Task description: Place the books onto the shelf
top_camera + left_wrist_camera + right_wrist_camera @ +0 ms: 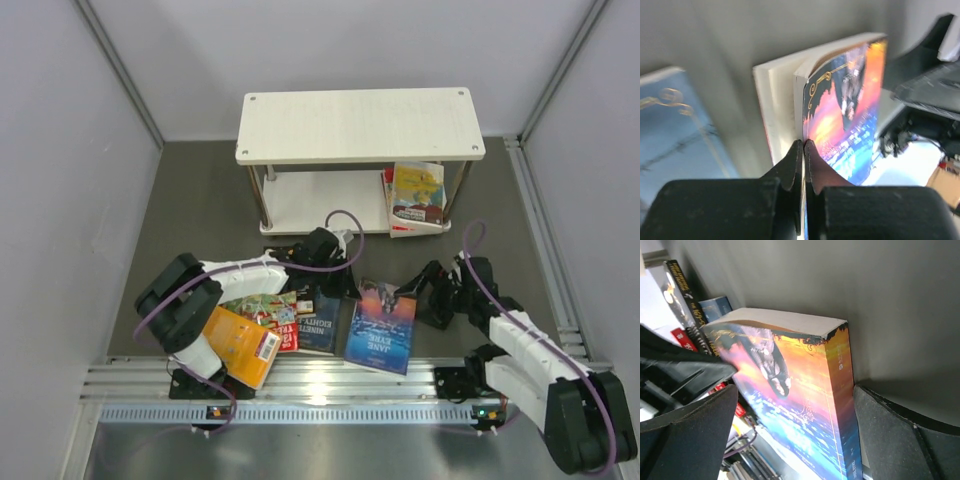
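Top external view has the shelf (360,125) at the far side of the table (200,210). Its upper board is bare, and its lower board (310,200) carries a small stack of books (418,195) laid flat at the right end, so part of the job looks done. The rest lie near the arm bases. On the left is a loose overlapping pile (262,325) of orange, cartoon, red and dark blue covers. Just right of it a blue-and-orange book (382,325) lies flat, cover up. Both arms reach toward that one, which I judge to be the book in hand.

The right gripper (412,292) sits at the book's far right corner with its fingers (690,440) spread wide. In the right wrist view the book's spine side lies between them, and the right-hand finger rests against it — likely a brace so the book cannot slide away.

The left gripper (345,285) is at the far left corner. The left wrist view shows its jaws pressed together on the front cover alone, which stands slightly peeled from the page block. A thin paperback lying flat offers little edge to seize from above, so pinching the cover is probably a way to tip it up — though the cover could bend or slip under the book's weight.
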